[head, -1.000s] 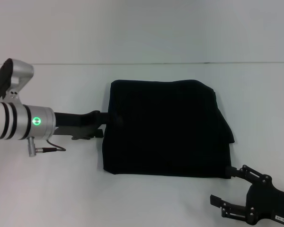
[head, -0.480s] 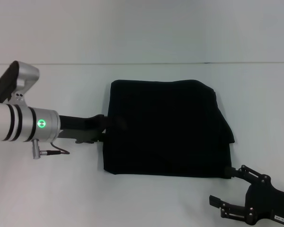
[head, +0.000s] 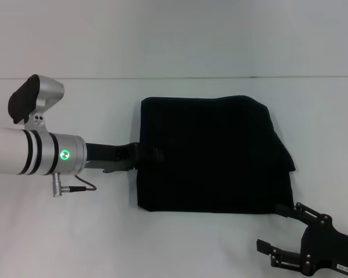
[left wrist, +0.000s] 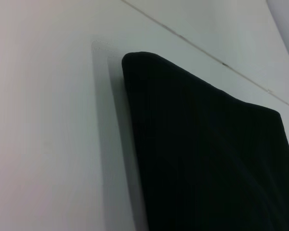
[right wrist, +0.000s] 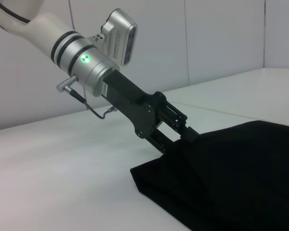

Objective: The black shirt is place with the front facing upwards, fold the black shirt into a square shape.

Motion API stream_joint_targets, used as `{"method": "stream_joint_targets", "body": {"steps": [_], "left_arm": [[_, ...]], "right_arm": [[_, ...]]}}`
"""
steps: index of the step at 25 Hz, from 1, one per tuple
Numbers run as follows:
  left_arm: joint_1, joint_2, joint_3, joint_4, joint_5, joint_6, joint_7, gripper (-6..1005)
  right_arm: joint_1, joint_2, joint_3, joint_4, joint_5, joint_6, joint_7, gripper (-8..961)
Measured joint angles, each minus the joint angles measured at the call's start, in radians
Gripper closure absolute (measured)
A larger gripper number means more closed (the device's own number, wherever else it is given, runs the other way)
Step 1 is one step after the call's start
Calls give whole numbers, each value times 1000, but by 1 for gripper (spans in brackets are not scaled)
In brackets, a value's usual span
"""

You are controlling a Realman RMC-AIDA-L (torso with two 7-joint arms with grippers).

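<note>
I see the black shirt (head: 211, 155) folded into a rough square on the white table (head: 174, 243). My left gripper (head: 144, 155) reaches its left edge; my right gripper (head: 285, 230) waits open near its front right corner.

White table (head: 180, 243), one garment on it.
Carries only the black shirt (head: 211, 153), folded to a rough rectangle, lying flat near the middle; plain pale surface all around, meeting a wall at the far edge.
</note>
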Motion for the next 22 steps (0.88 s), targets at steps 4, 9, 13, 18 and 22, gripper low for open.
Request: {"method": "stream_joint_targets", "body": {"steps": [4,9,13,18,22], "left_arm": [[3,-3,-3,2,-4,-10,3,386],[6,-3,-6,2,-7,-19,4,595],[8,-3,-19,2,-8,-19,9,737],[19,-3,-44,8,-9,-21,11,849],[45,3,-68,15,-11,-10,13,899]], "right_arm": [[0,0,2,0,0,-1,0,7],[2,0,4,0,0,-1,1,8],[3,0,5,0,0,-2,1,8],[7,0,6,-3,1,-2,2,11],[11,0,6,-4,3,-2,2,12]]}}
